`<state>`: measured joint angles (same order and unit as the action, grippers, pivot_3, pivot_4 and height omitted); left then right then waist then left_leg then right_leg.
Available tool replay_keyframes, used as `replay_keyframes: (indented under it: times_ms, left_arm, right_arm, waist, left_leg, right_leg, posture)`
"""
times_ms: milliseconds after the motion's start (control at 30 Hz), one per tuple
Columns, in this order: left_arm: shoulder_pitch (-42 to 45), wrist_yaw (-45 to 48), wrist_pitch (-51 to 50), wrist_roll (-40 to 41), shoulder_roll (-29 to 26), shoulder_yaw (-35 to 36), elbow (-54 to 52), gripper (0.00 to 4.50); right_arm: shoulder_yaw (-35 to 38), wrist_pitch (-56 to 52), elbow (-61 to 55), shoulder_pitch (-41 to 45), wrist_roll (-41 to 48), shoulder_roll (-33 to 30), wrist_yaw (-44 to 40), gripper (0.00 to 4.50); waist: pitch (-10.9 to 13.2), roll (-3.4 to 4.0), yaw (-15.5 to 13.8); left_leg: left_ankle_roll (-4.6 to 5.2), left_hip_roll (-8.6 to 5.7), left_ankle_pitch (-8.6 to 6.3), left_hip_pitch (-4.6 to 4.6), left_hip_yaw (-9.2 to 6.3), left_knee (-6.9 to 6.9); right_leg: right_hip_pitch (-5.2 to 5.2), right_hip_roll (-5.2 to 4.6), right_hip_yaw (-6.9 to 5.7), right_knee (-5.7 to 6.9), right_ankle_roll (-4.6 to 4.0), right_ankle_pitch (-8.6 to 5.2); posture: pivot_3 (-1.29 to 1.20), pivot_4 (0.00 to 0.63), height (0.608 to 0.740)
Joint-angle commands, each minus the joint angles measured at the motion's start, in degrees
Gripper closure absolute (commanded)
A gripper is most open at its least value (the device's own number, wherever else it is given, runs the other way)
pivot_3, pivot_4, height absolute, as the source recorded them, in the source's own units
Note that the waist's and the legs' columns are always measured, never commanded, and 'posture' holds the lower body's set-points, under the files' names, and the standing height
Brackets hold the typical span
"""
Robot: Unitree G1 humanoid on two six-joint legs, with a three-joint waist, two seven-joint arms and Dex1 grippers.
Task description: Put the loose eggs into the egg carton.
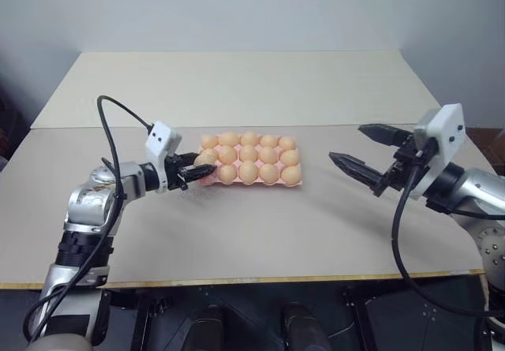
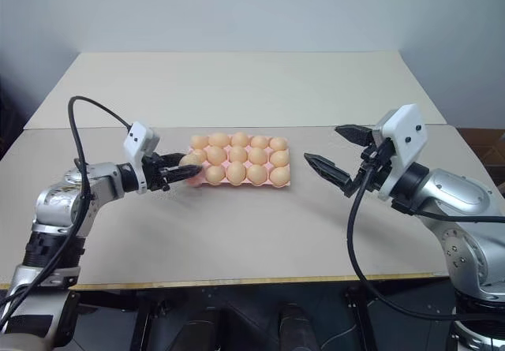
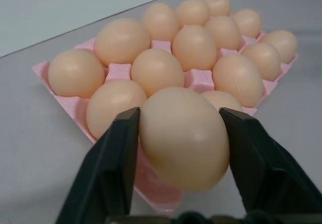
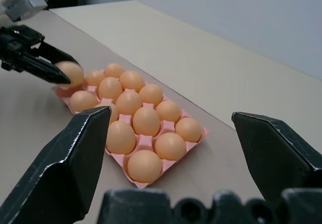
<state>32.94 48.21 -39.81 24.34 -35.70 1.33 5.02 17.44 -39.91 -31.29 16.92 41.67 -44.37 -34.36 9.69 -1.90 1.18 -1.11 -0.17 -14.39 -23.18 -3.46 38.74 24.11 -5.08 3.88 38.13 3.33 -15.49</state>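
1. The left pincer sits at the left end of the egg carton, low over the desk, with its two black fingers pointing toward the carton.
2. An egg sits between those fingers. In the left wrist view both finger pads lie against its sides, so the pincer is holding the egg at about half its spread.
3. The held egg is at the carton's near-left corner, just above or at the rim. Whether it already rests in a cup cannot be told.
4. The pink carton lies flat near the middle of the desk, its long side running left to right.
5. Tan eggs fill the carton in three rows, fourteen counted in the right wrist view besides the held one.
6. To the right of the carton there is a strip of bare desk.
7. The right pincer hangs above the desk, well apart from the carton's right end, pointing left toward it.
8. Its fingers stand spread wide, with nothing between them; the carton shows through the gap in the right wrist view.
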Motion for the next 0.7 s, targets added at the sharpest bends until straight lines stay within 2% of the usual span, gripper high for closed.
replay_keyframes:
  times_ms: [33,100,233,333,500,600,700]
  left_arm:
    - [1.8,1.6,1.0,1.1,-0.7,1.6,-1.2,0.57]
    - [1.7,1.7,1.2,1.3,-1.3,2.5,-1.8,0.01]
    - [0.9,1.8,1.2,2.6,-4.1,6.9,-3.8,0.01]
    - [-1.8,4.4,2.8,4.4,-8.2,12.3,-4.9,0.01]
    - [-12.2,11.6,5.0,7.6,-15.7,21.3,-8.6,0.01]
    - [-22.9,18.2,3.3,11.0,-20.0,29.0,-12.9,0.01]
    - [-32.6,20.8,2.7,12.6,-21.0,35.2,-17.4,0.01]
  right_arm:
    - [2.5,-0.2,-1.8,0.6,1.1,-0.6,1.0,0.00]
    - [2.5,-0.2,-1.6,0.7,1.2,-0.7,1.1,0.00]
    - [2.8,0.0,-1.2,0.8,1.4,-0.9,0.8,0.00]
    - [2.7,0.7,-0.2,0.5,0.8,-1.6,-0.8,0.00]
    - [3.0,2.9,4.3,-0.6,0.0,-3.6,-6.7,0.00]
    - [2.8,6.1,7.6,-3.3,-1.2,-5.5,-13.6,0.00]
    - [1.8,8.2,10.7,-4.3,-2.7,-6.3,-17.1,0.00]
  waist:
    - [0.0,0.00,0.0]
    - [0.0,0.00,0.0]
    - [0.0,0.00,0.3]
    - [0.0,0.00,0.6]
    - [0.0,0.01,1.3]
    - [0.0,0.01,1.3]
    - [0.0,0.01,1.3]
  left_leg:
    - [0.00,0.00,0.00,0.00,0.00,0.00]
    - [0.00,0.00,0.00,0.00,0.00,0.00]
    - [0.00,0.01,0.00,0.00,0.00,-0.01]
    - [0.01,0.02,0.00,0.00,0.00,-0.02]
    - [0.02,0.04,-0.01,0.04,0.01,-0.09]
    - [0.03,0.05,-0.02,0.04,0.02,-0.09]
    - [0.09,0.07,-0.05,0.06,0.08,-0.11]
  right_leg:
    - [0.00,0.00,0.00,0.00,0.00,0.00]
    - [0.00,0.00,0.00,0.00,0.00,0.00]
    - [0.02,0.01,0.00,0.01,0.00,0.00]
    - [0.03,0.01,0.00,0.00,0.00,0.00]
    - [0.02,0.00,0.01,-0.04,0.00,0.00]
    - [0.01,0.00,0.01,-0.07,0.00,0.00]
    - [-0.01,-0.03,0.02,-0.10,0.00,0.00]
  posture:
    - [0.00,0.150,0.740]
    - [0.00,0.150,0.740]
    - [0.00,0.150,0.740]
    - [0.00,0.150,0.740]
    - [0.00,0.150,0.740]
    - [0.00,0.150,0.740]
    - [0.00,0.150,0.740]
